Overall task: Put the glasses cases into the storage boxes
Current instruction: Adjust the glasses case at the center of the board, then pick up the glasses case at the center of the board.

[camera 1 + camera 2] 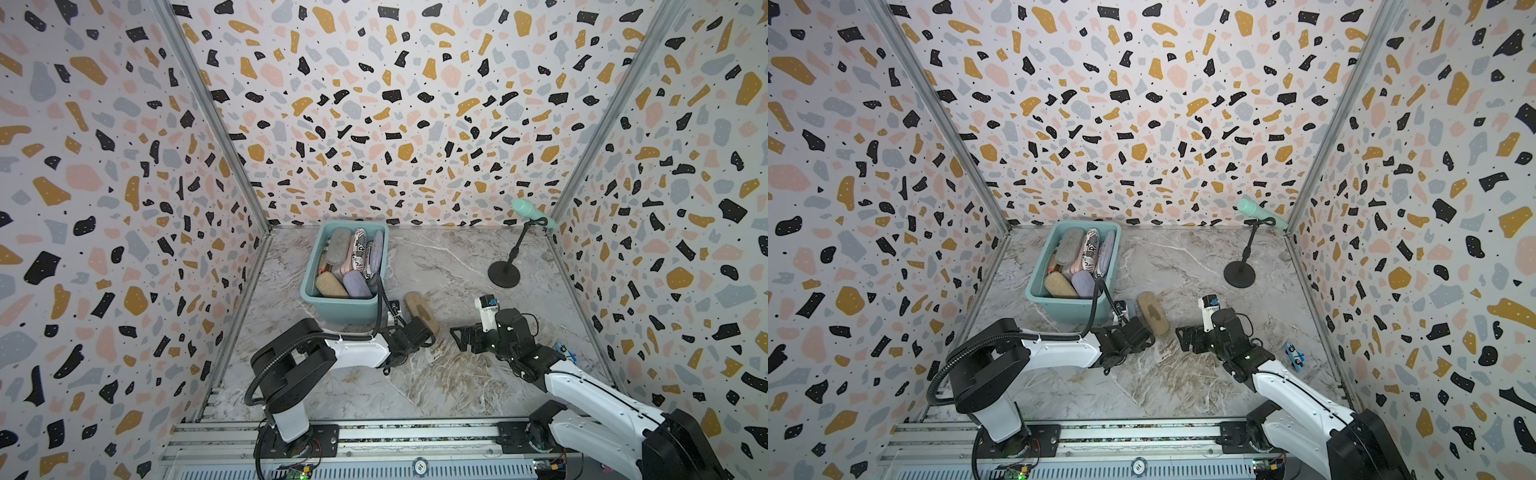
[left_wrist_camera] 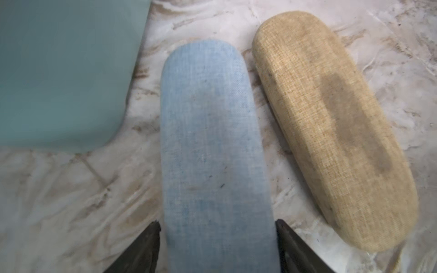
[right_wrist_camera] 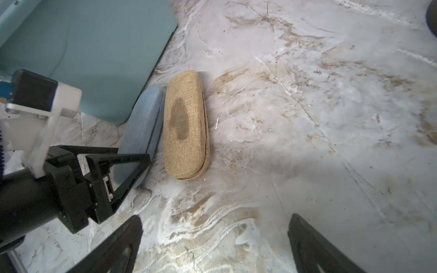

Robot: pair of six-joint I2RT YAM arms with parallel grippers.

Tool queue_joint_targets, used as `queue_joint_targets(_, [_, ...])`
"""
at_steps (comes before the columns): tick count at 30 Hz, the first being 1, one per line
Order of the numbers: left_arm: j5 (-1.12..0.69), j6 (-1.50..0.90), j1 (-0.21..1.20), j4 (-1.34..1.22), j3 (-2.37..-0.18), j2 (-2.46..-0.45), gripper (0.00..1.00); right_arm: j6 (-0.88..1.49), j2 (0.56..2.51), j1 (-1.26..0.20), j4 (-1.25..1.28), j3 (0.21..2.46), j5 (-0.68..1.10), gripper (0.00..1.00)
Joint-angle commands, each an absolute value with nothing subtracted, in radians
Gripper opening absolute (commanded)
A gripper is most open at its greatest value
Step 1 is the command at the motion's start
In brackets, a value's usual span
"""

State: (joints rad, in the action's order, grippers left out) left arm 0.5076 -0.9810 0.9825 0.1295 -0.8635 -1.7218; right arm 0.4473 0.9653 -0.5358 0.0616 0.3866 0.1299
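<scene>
First, confirm the grip. The left gripper straddles the light blue glasses case, with its jaws closing on the two long sides near one end. The case is on the marble table, just beside the near corner of the teal storage tub. The tan fabric case lies just beside it, on the side away from the tub. Lift vertically before crossing the rim, because an end-held case may droop. The right gripper hangs wide apart and empty, beyond the tan case from the tub.

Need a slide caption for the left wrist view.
Left tool straddles a light blue case on the marble table; tan case beside it, teal tub nearby.
</scene>
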Motion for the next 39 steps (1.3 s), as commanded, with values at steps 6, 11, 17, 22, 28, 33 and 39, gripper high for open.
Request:
queue_joint_targets(6, [0.56, -0.944, 0.977, 0.121, -0.741, -1.58, 0.65, 0.464, 0.962, -0.529, 0.075, 0.388, 0.115, 0.96])
queue_joint_targets(11, [0.524, -0.908, 0.978, 0.13, -0.734, -1.577, 0.71, 0.463, 0.967, -0.528, 0.078, 0.397, 0.116, 0.96])
queue_joint_targets(17, [0.513, -0.852, 0.978, 0.122, -0.798, -1.606, 0.87, 0.462, 0.971, -0.528, 0.075, 0.404, 0.114, 0.97])
queue_joint_targets(22, [0.535, -0.876, 0.948, 0.15, -0.853, -1.686, 0.9, 0.466, 0.969, -0.529, 0.069, 0.401, 0.123, 0.97])
queue_joint_targets(28, [0.484, -0.865, 0.909, 0.096, -0.869, -1.738, 0.8, 0.466, 0.969, -0.528, 0.07, 0.397, 0.121, 0.97])
queue_joint_targets(33, [0.454, -0.832, 0.905, 0.085, -0.885, -1.768, 0.62, 0.467, 0.979, -0.529, 0.077, 0.397, 0.123, 0.96])
queue_joint_targets(39, [0.46, -0.811, 0.907, 0.113, -0.882, -1.739, 0.58, 0.465, 0.979, -0.527, 0.081, 0.399, 0.118, 0.95])
